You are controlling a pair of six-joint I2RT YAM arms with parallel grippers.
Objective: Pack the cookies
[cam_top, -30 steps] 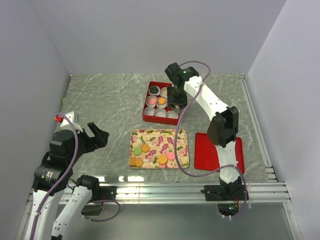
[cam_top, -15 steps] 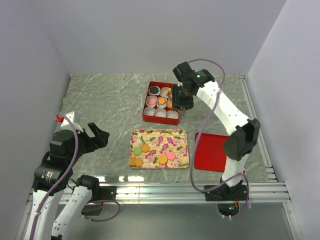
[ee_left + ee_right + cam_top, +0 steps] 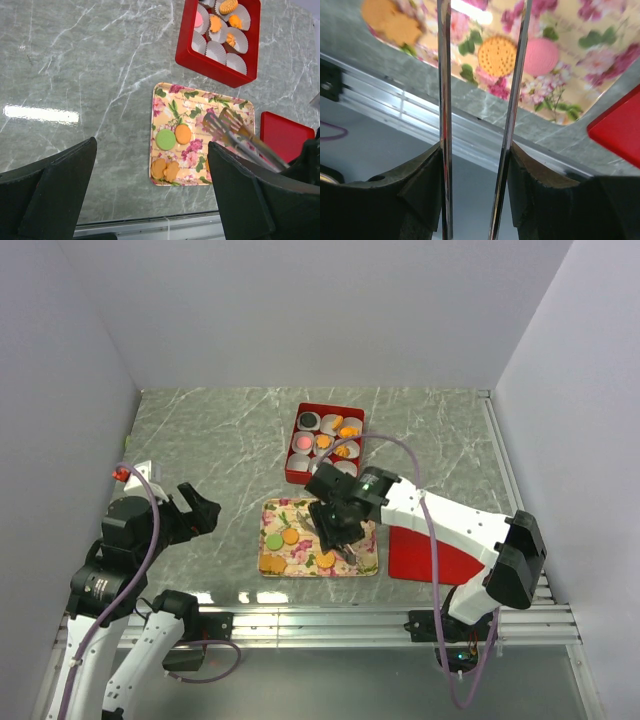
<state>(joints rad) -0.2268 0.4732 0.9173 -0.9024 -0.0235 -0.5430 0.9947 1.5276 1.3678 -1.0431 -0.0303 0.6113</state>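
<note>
Here, right tool [image 3: 335, 525] clenched on tongs [image 3: 235, 132] above cookies [image 3: 183, 134] on tray [image 3: 200, 98], left tool [image 3: 200, 503] released.

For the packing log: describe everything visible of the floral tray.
The floral tray is a shallow rectangle with rounded corners, cream with pink flowers and green leaves, flat on the marbled table, nearer than the red box. On it lie a green cookie, an orange cookie, golden-brown cookies and a pink cookie. The tongs in the right gripper hang over its right half.
</note>
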